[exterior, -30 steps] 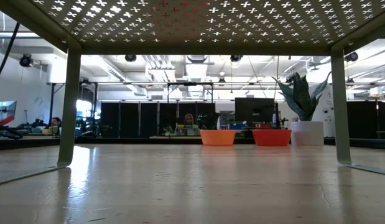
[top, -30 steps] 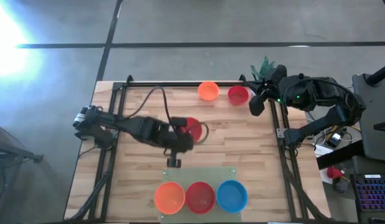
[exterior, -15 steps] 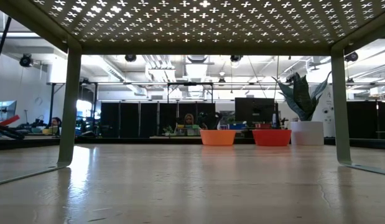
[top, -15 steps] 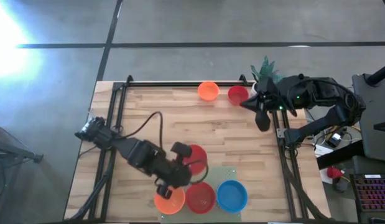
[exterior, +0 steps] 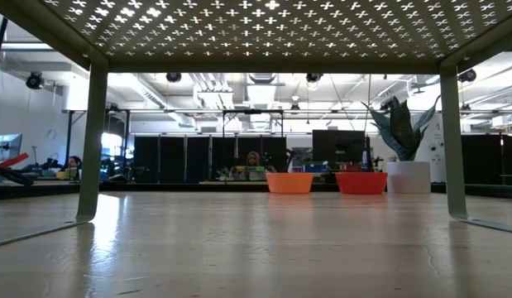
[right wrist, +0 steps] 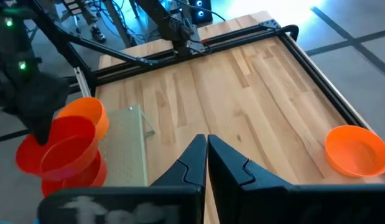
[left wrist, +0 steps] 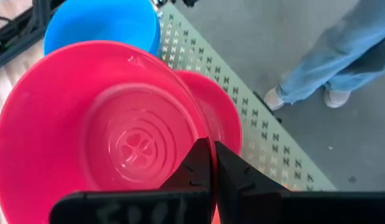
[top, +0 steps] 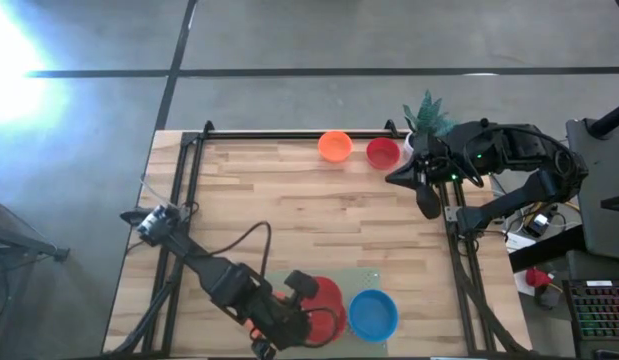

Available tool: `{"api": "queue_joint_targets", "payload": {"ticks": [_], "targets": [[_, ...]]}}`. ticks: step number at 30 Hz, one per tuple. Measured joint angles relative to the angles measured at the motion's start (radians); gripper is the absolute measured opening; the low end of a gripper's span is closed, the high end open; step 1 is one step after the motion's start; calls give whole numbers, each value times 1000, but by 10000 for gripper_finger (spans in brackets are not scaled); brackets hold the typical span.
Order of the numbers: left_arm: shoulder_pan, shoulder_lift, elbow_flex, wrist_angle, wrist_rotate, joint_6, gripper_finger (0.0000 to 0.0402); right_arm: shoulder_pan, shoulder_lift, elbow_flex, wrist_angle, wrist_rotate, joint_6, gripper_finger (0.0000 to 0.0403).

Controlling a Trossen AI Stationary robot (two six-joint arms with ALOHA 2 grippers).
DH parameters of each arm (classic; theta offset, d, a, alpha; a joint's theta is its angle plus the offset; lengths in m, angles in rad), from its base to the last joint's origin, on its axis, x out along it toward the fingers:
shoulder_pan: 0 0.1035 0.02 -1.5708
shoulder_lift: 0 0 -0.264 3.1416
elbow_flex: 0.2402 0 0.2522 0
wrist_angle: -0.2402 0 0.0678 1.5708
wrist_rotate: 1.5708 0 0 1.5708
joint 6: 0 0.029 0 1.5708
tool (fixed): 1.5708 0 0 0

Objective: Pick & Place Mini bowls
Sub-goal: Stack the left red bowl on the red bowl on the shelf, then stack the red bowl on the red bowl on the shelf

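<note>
Your left gripper (top: 311, 308) is clamped on a red bowl's (top: 320, 297) rim over the perforated plate (top: 372, 278) beside the blue bowl (top: 372, 313), orange bowl (top: 335, 146) and second red bowl (top: 383, 153) sit at the far edge, right gripper (top: 426, 203) closed, empty.

left hand (top: 307, 322) clamped, right hand (top: 426, 195) closed

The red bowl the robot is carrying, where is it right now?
In the high view, the red bowl is at the table's near edge, pinched by the left gripper above the red stack, just left of the blue bowl.
</note>
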Motion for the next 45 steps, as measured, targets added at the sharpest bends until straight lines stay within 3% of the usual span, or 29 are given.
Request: {"api": "queue_joint_targets", "payload": {"ticks": [11,21,39,45], "targets": [[-3,43,-1,76,73,-6,0,0,0,0,-1,0,0,13],[-2,43,-12,78,76,-19,1,0,0,0,-1,1,0,13],[1,38,-44,84,70,-16,60,0,0,0,-1,1,0,13],[2,15,-44,83,67,-16,64,0,0,0,-1,1,0,13]]}}
